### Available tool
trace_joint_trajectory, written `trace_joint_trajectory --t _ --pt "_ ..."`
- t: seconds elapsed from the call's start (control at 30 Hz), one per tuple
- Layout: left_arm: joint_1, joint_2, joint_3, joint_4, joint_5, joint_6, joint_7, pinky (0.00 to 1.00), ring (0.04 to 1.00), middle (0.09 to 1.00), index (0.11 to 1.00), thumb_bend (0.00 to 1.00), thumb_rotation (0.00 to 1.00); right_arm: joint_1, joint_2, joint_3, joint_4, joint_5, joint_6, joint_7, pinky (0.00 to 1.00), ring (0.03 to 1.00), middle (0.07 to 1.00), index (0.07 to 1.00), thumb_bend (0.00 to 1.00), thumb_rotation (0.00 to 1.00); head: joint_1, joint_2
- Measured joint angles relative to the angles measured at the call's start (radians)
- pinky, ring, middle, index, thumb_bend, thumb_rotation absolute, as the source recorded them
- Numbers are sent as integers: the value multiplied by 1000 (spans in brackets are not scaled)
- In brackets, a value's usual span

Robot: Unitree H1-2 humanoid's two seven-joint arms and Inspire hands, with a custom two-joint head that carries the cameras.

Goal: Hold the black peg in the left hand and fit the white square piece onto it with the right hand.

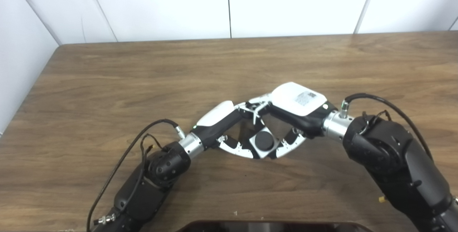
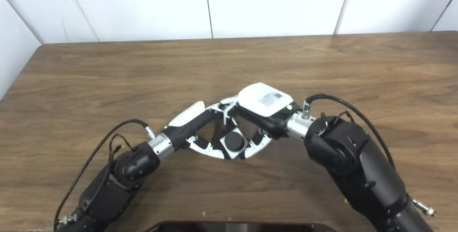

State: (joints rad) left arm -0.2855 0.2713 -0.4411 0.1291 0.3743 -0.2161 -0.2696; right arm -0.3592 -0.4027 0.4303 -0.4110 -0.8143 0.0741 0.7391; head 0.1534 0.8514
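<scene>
Nearest me, my two hands met over the brown wooden table (image 1: 107,82), fingertips touching. Between them sat the white square piece (image 1: 263,142) with the round black peg (image 1: 264,141) showing in its middle. My left hand (image 1: 218,123) grasped it from the left, my right hand (image 1: 297,108) from the right. Whether the peg was fully seated I could not tell. Behind stood white wall panels (image 1: 229,3)
</scene>
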Motion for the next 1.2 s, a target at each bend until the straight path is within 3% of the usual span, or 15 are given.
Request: trace_joint_trajectory --t 0.13,0.47,0.7,1.03,1.2 --pt "-1 0 0 0 0 2 -1 920 898 896 493 515 74 4 0 -11 0 -3 11 16 802 883 952 994 992 389 0 3" --pt "-1 0 -1 -10 -1 14 -3 906 895 894 492 515 74 9 4 -25 0 2 12 18 803 873 942 1000 1000 405 0 5" --pt "-1 1 -4 -11 -2 15 -4 925 900 901 493 514 76 30 23 -84 0 46 28 9 810 884 946 1000 983 404 -5 6" --pt "-1 1 -4 -12 -3 15 -6 914 902 898 492 514 77 25 5 -145 0 86 34 -1 784 883 952 985 961 408 -9 0" --pt "-1 1 -4 -12 -2 16 -6 921 902 896 493 514 76 4 -40 -183 -21 129 41 16 754 876 949 969 941 310 -12 -3"
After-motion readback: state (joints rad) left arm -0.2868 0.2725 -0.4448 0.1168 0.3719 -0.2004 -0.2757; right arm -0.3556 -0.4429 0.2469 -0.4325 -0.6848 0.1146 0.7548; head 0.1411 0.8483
